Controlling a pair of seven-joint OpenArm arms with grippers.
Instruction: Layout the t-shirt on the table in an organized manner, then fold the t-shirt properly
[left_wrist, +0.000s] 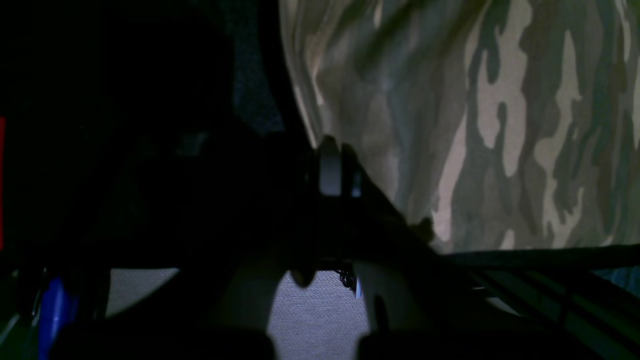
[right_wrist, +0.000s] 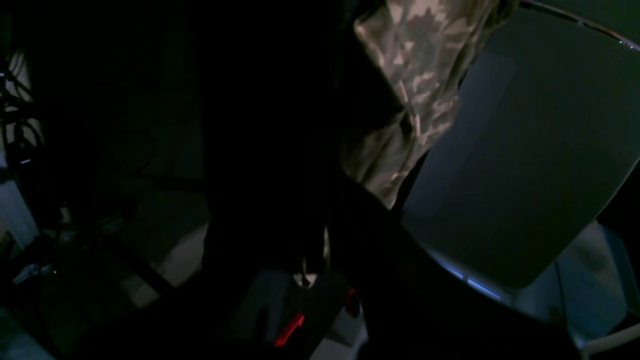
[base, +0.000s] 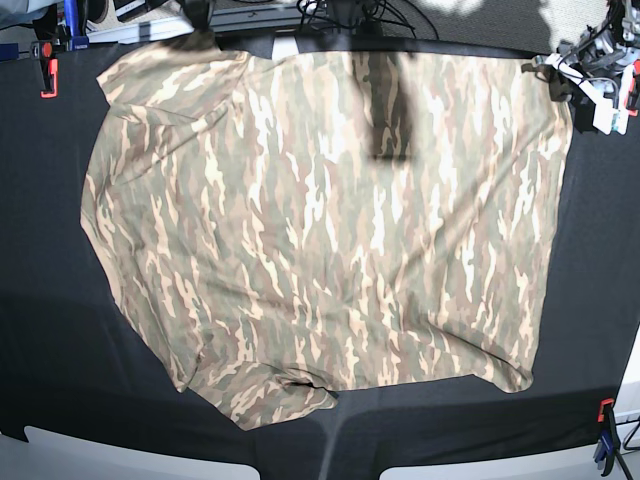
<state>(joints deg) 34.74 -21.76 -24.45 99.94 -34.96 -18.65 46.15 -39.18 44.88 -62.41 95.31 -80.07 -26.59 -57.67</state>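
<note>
Both claws are closed: the left gripper (left_wrist: 327, 165) is pinched at the t-shirt (base: 330, 230) edge, and cloth is bunched at the right gripper (right_wrist: 320, 220). The t-shirt is spread flat across the middle of the table (base: 60, 350).

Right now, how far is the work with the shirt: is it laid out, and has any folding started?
Laid out, mostly: the shirt lies spread over the black table, though the near edge is rumpled. In hand: the left pincer and right pincer sit at the far corners, and both wrist views show cloth close up. Left: all the folding; no fold shows yet.
</note>
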